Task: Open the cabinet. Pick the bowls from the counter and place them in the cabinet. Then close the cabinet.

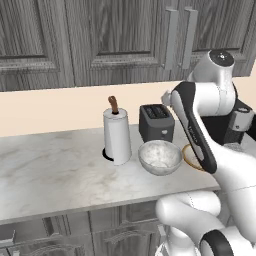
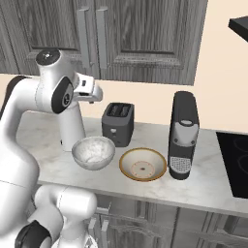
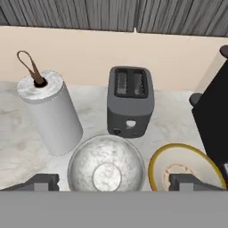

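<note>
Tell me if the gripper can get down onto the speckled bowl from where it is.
Probably yes. The gripper hangs open above the speckled bowl, with nothing between them; the paper towel roll, toaster and tan bowl stand clear.

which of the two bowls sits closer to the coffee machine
The shallow tan bowl with the brown rim; it lies right beside the black coffee machine, while the speckled grey bowl sits farther off, by the toaster.

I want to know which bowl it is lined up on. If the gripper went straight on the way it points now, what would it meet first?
Most likely the speckled grey bowl: in the hand view it sits between the open gripper's fingers. The tan bowl lies off to one side. Depth is unclear.
</note>
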### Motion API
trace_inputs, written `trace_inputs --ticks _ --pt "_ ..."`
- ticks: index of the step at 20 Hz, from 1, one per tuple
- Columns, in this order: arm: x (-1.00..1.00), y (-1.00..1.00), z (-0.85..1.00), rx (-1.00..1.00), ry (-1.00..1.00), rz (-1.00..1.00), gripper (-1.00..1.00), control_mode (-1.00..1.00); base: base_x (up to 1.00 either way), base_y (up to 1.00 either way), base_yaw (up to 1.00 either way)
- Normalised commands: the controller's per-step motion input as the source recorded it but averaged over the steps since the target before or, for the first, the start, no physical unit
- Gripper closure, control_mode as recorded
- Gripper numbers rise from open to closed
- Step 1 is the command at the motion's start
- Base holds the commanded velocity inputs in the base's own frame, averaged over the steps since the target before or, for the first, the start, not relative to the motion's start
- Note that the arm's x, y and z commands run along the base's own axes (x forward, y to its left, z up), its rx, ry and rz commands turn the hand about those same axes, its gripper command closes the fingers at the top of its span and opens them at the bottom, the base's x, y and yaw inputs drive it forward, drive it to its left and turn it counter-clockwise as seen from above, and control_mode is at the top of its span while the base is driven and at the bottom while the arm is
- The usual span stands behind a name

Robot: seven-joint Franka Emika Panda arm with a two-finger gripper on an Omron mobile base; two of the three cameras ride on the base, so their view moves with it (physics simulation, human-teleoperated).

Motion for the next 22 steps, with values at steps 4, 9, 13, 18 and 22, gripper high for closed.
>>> trace_inputs --ticks 4,9,13,18,22 --pt "0.00 -0.30 0.45 0.00 -0.08 0.00 -1.00 -1.00 0.00 0.00 0.00" --pt "0.07 -0.22 0.34 0.00 -0.05 0.00 -1.00 -1.00 0.00 0.00 0.00" --pt "0.10 -0.28 0.31 0.00 -0.09 0.00 -1.00 -1.00 0.00 0.00 0.00" --pt "0.18 -0.10 0.28 0.00 -0.10 0.01 -1.00 -1.00 0.00 0.00 0.00" --pt "0.36 -0.01 0.29 0.00 -0.13 0.00 -1.00 -1.00 0.00 0.00 0.00"
